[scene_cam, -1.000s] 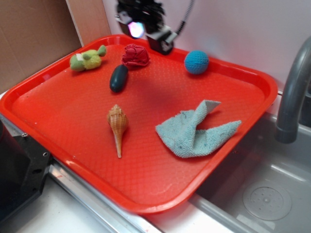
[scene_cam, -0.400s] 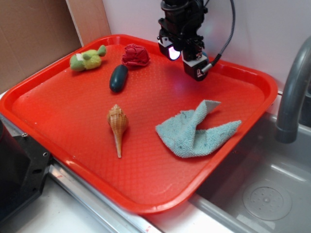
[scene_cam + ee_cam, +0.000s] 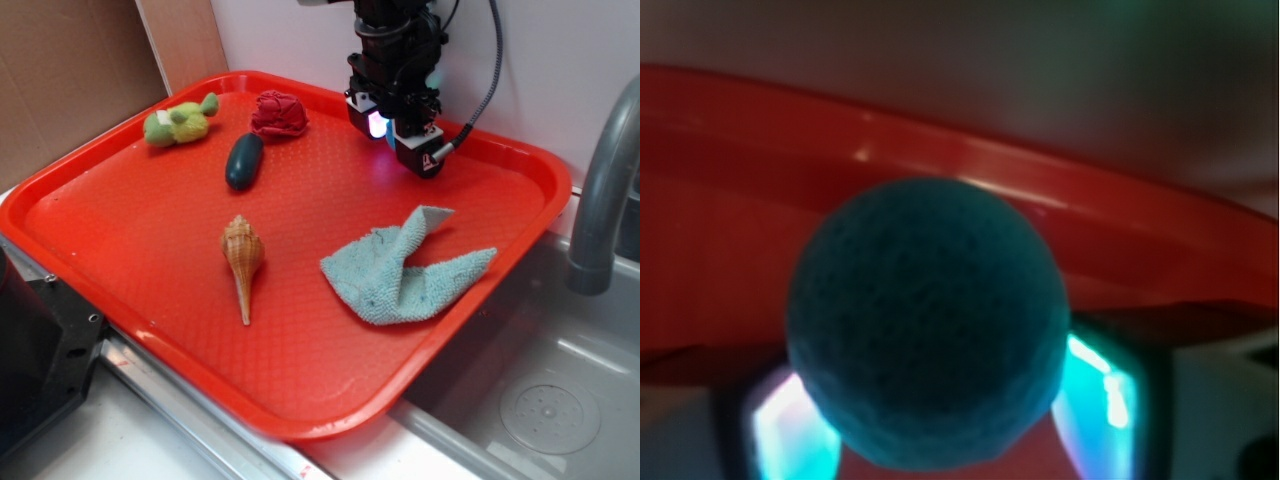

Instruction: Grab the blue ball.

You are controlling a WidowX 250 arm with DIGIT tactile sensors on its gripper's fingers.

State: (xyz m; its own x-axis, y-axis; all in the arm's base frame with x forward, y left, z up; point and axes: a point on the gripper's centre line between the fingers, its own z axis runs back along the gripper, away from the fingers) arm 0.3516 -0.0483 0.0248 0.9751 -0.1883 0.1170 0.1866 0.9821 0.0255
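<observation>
Over ribbed red tray (image 3: 150, 250), round knitted blue ball (image 3: 928, 325)

We see the scene through two cameras. The exterior one sits high at the near side, looking down and across the whole red tray (image 3: 150, 260) toward the back wall, with the sink (image 3: 540, 400) at right. The wrist view (much closer, blurred) looks along the tray floor toward its far rim (image 3: 960, 160), the blue ball (image 3: 928, 322) filling its frame. Both share the tray's far edge.
</observation>
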